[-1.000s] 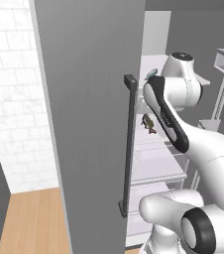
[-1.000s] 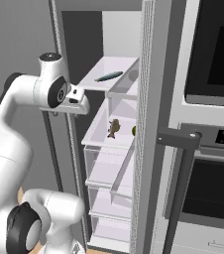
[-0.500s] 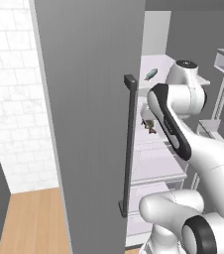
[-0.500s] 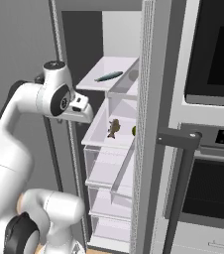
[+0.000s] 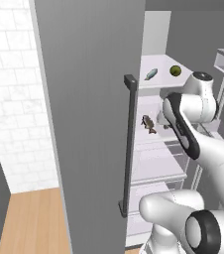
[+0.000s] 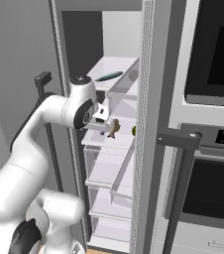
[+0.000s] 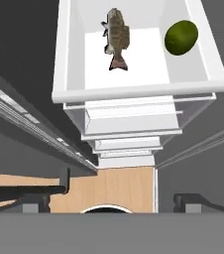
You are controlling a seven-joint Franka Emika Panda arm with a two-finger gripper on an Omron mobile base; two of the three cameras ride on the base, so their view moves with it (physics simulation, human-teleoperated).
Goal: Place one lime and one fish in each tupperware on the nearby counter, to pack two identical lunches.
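Open fridge (image 6: 109,163) with white shelves, beside a wall oven (image 6: 208,163), white robot arm reaching in.
The gripper (image 6: 102,119) hovers with jaws spread wide and empty above the middle shelf, where a brown fish (image 7: 117,37) lies left of a lime (image 7: 181,37); a silvery fish (image 5: 151,74) and second lime (image 5: 175,71) rest one shelf higher.

shelf (image 7: 139,92): open at front, bare patch between brown fish (image 7: 117,38) and lime (image 7: 181,37) | sides: fridge door (image 5: 84,124) left, door bins (image 6: 126,82) right | above: upper shelf (image 5: 156,82)
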